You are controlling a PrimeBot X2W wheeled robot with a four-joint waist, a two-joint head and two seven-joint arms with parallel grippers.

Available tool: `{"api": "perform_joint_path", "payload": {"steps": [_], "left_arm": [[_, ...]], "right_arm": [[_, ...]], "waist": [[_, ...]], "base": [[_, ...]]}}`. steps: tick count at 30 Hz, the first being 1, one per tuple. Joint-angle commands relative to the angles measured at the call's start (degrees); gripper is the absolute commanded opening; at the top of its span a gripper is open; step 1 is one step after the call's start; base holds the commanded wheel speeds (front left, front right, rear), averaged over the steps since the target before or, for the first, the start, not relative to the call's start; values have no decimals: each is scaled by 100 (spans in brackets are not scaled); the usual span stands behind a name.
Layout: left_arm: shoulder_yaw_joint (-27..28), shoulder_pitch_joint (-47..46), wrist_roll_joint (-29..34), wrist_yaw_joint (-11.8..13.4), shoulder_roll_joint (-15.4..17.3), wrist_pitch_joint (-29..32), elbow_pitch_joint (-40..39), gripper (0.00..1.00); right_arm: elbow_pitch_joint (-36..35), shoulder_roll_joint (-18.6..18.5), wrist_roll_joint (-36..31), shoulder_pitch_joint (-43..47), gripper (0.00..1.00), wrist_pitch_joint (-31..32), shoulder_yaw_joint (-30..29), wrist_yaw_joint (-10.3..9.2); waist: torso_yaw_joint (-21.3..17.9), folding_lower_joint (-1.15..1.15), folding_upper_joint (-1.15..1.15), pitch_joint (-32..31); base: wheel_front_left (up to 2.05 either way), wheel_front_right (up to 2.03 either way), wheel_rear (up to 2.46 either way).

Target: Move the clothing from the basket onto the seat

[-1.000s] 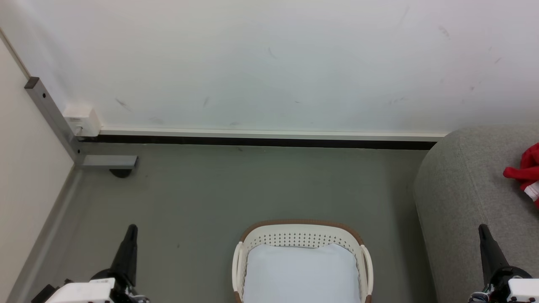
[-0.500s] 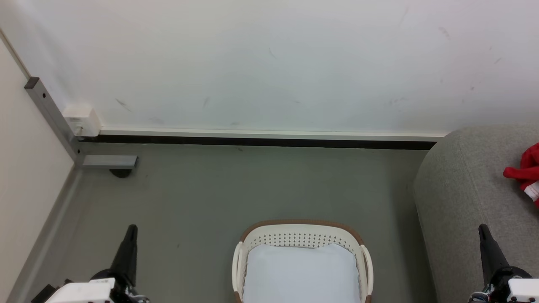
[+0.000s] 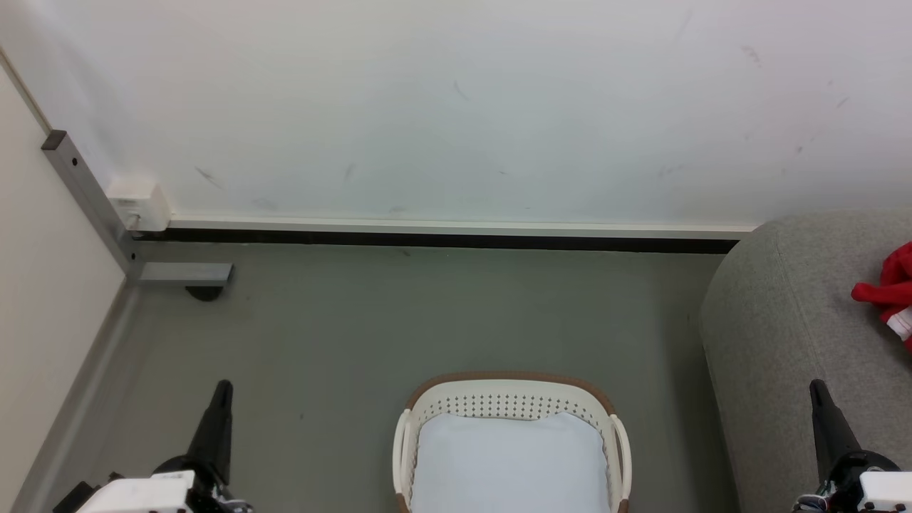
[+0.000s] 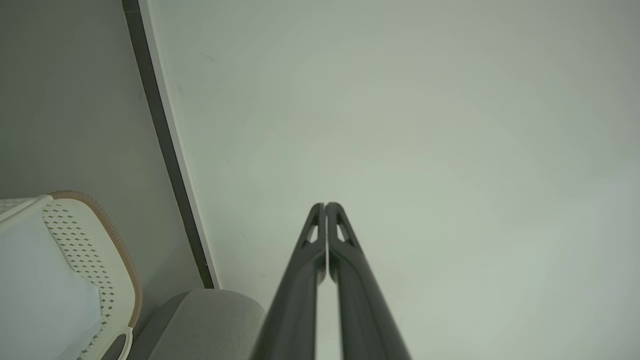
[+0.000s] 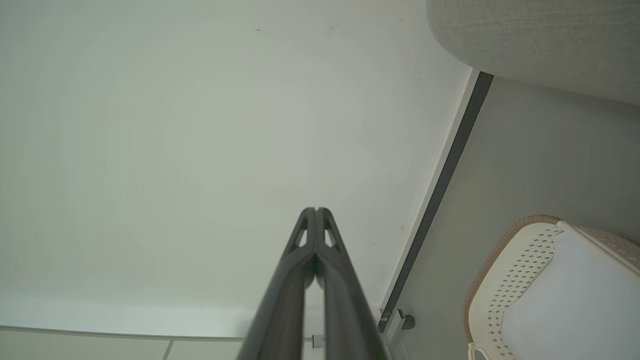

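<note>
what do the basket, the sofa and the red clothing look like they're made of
Basket: looks like moulded plastic, smooth matt white with punched holes; its brown rim band looks woven-textured, material unclear. Sofa: grey upholstery fabric, coarse weave visible in the right wrist view. Clothing: soft red fabric, lying crumpled with folds; fibre can't be told.

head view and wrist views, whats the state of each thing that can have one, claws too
white perforated plastic basket with brown rim: upright on the grey floor, base covered by a pale lining in the part visible
light grey upholstered seat: occupied near the head view's right edge
bright red fabric clothing: crumpled, lying on that seat
left claw: shut, empty
right claw: shut, empty
</note>
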Motion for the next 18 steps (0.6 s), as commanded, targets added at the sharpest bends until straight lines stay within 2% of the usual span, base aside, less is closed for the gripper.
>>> {"api": "perform_joint_path", "payload": {"steps": [1,18], "left_arm": [[9,-9,-73,-23,42,22,-23,0],[9,-9,-73,-23,42,21,-23,0]], "right_arm": [[-28,-4,2,-71,0,20,-22,-12],[-28,-4,5,-71,0,18,-19,-12]], "waist": [[0,0,0,0],[0,0,0,0]], "base": [[0,0,0],[0,0,0]]}}
